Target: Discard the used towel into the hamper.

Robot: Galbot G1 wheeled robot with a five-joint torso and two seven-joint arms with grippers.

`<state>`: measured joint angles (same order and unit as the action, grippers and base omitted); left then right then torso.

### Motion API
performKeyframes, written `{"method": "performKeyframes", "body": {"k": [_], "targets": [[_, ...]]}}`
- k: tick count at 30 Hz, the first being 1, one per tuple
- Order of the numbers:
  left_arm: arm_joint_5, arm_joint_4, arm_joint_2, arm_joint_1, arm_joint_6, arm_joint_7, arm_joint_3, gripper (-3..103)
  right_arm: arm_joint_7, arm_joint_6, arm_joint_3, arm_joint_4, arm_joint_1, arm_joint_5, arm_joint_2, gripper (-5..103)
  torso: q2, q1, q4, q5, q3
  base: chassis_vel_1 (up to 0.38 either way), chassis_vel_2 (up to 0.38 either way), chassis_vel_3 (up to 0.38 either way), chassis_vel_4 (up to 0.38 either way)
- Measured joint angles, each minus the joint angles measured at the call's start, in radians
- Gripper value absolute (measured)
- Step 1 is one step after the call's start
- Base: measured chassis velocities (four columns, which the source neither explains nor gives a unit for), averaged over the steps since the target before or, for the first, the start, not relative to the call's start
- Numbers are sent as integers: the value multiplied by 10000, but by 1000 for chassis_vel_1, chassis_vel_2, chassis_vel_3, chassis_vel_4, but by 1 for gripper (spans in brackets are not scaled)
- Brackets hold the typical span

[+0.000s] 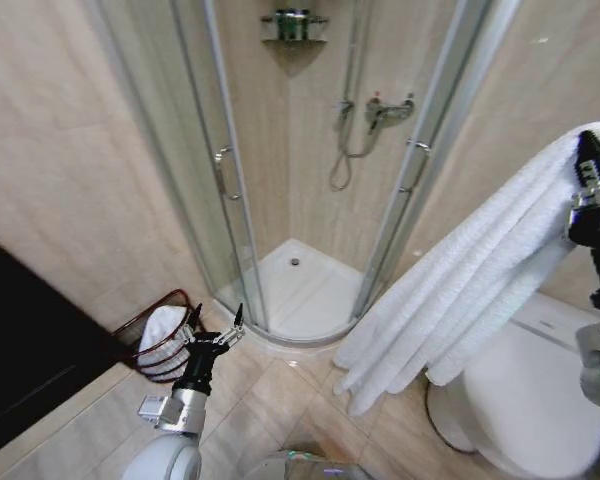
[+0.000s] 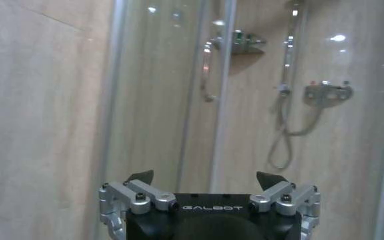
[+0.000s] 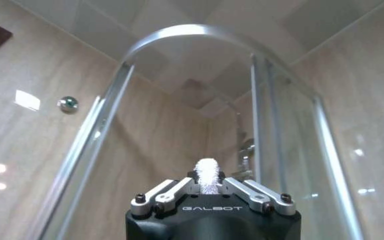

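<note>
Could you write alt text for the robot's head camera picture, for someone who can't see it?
In a tiled bathroom, the robot's right gripper holds up a long white towel above a toilet. Its open left gripper hovers low by a dark wire hamper, with a glass shower cubicle behind.

I count one white towel (image 1: 460,290), pinched between the closed fingers of my right gripper (image 3: 208,184) and draped down from it. One hamper (image 1: 162,338) stands on the floor, with one pale item lying inside it. I have two grippers: my left gripper (image 1: 218,333), jaws spread apart with nothing between them, and the right one named above. One corner shower enclosure (image 1: 310,180) has two curved glass doors, each with one handle. Inside it: one mixer tap (image 1: 385,108), one hose, one floor drain (image 1: 295,262), one corner shelf (image 1: 293,27). One toilet (image 1: 525,400).
</note>
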<state>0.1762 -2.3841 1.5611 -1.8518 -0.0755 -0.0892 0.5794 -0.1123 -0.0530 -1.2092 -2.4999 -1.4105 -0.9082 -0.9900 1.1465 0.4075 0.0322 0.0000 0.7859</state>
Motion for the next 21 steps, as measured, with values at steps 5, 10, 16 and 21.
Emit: {"method": "performKeyframes", "body": {"k": [5, 10, 16, 21], "targets": [[0, 0, 0, 0, 0, 0, 0, 100, -9, 1, -12, 0, 1, 6, 7, 5, -3, -1, 2, -2, -1, 117, 120, 128, 143], [0, 0, 0, 0, 0, 0, 1, 100, -115, 1, -61, 0, 8, 23, 8, 5, -5, -2, 5, -3, -3, 119, 131, 117, 126], [0, 0, 0, 0, 0, 0, 1, 100, -167, 7, -58, 0, 21, 81, 0, 5, -7, -3, 2, 0, -4, 47, 46, 18, 36], [0, 0, 0, 0, 0, 0, 0, 100, -191, 11, -43, 0, 29, 99, 3, 5, -8, -3, 1, 1, -5, 0, 0, 0, 0]]}}
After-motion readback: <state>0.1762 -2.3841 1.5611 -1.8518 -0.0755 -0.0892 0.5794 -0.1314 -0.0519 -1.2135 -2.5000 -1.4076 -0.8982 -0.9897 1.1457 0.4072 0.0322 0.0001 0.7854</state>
